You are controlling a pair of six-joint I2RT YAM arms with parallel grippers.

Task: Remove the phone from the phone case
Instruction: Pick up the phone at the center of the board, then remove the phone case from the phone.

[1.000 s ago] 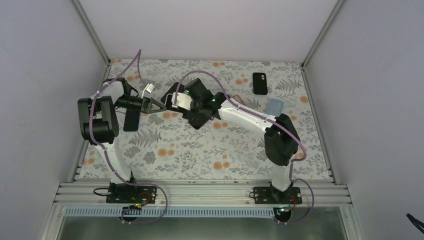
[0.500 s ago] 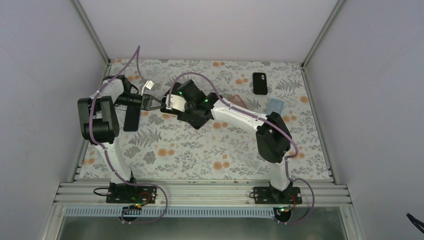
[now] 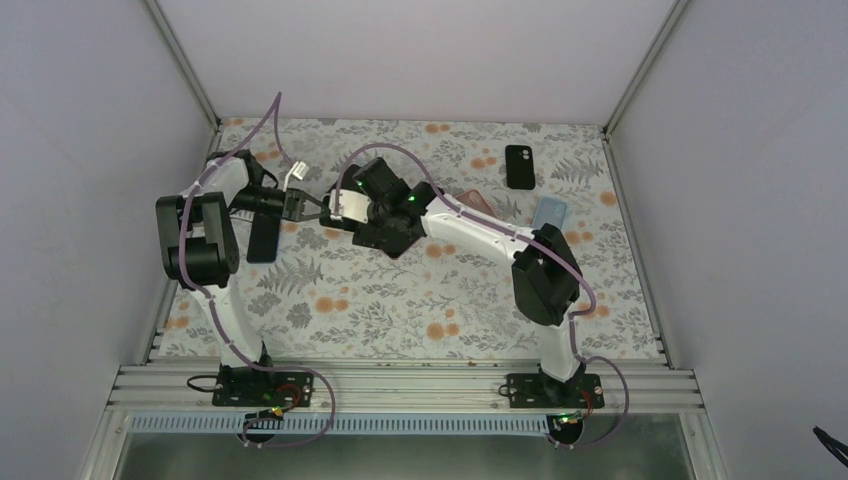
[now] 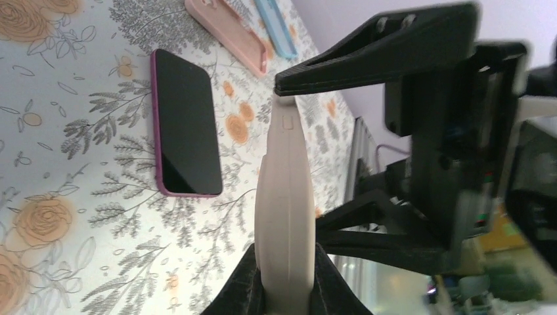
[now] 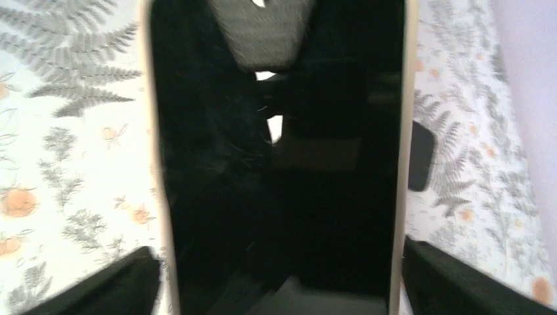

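Left gripper [image 4: 284,289]: fingers clamped across the near end of the cream phone case [image 4: 284,190], which it holds edge-on, clear of the floral table [image 3: 400,320].
Right gripper [image 5: 279,281]: jaws spread wide, one along each long side of the case. Blur hides whether the pads bear on it.
Phone [image 5: 276,164]: seated in the case between the two wrists, dark screen towards the right wrist camera.
Step in hand: looks like a regrip before peeling. Left should pinch the case only, not the glass. Right should lift one corner of the lip first, then work along the edge slowly.
Hidden: case back and corners unseen. Overhead, the wrists cover the pair.
Nearby: magenta-rimmed phone [image 4: 187,125] and pink case [image 4: 226,33] lie flat, well apart from the held case.
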